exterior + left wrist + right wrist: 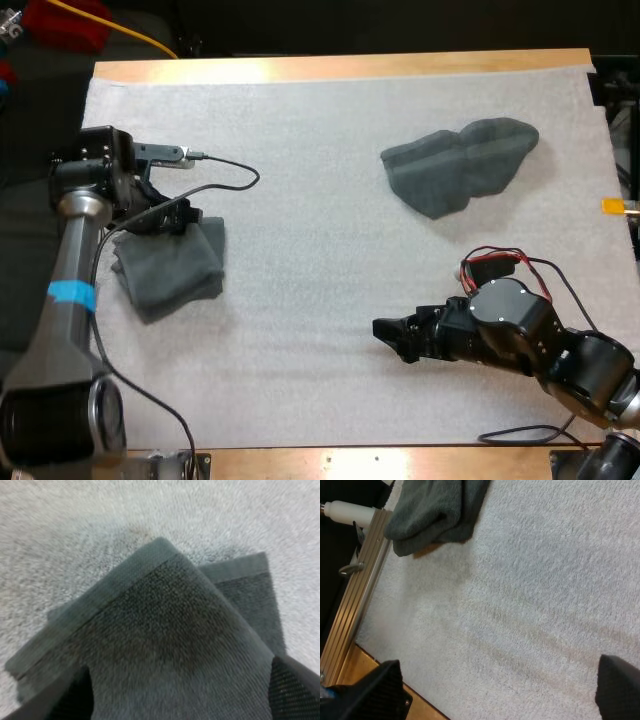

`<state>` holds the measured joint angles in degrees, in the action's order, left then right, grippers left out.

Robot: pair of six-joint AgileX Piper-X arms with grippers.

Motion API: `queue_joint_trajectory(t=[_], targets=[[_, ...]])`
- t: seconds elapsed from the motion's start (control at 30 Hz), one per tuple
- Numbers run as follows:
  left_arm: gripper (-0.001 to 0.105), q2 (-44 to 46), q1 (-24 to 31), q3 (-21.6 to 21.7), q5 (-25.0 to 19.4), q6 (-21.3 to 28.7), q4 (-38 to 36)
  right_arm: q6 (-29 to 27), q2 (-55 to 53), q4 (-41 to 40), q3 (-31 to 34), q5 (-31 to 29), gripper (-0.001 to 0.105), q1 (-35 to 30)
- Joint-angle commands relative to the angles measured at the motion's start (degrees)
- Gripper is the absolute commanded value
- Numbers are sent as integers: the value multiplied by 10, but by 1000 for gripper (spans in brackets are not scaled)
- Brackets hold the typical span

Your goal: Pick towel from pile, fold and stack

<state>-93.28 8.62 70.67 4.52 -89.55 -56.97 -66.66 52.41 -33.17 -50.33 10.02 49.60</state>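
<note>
Dark grey-green towelling is lying in two places on the white towelling cloth point(330, 110) covering the wooden desk point(330, 66). A folded dark grey-green towel point(175, 270) is sitting at the cloth's left side. A crumpled dark grey-green towel point(460, 165) is lying well apart from it, toward the far right.

From above we are seeing both towels as soft shapes. Our left wrist camera is showing the folded towel point(170, 645) close up, with a coarse weave, a flat hemmed border and a second layer's corner peeking out beneath the top one.

Our left fingers point(178, 216) are hovering at that towel's far edge; up close they are standing spread wide over the cloth, released. Our right fingers point(392, 332) are hanging high over bare white cloth toward the desk's near side, and their wrist camera is showing them parted too, gripping nothing.
</note>
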Motion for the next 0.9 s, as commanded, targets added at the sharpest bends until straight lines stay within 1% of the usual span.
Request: queue_joint_trajectory(t=[0.0,0.2,0.43,0.57,0.67,0.77,0.87], targets=[[69,-8,-3,3,3,-5,8,-4,-3,4,-3,6,76,0],[69,-51,-3,3,3,-5,23,-3,-3,4,-3,6,76,0],[69,-87,-3,3,4,-5,23,0,-3,4,-3,6,76,0],[69,-87,-3,3,4,-5,25,0,-3,4,-3,6,76,0],[69,-85,-3,7,4,-5,8,0,-3,4,-3,6,76,0],[69,-71,-3,9,8,-5,-4,0,-3,4,-3,6,76,0],[69,-37,-3,9,19,-5,-5,0,-3,4,-3,6,76,0]])
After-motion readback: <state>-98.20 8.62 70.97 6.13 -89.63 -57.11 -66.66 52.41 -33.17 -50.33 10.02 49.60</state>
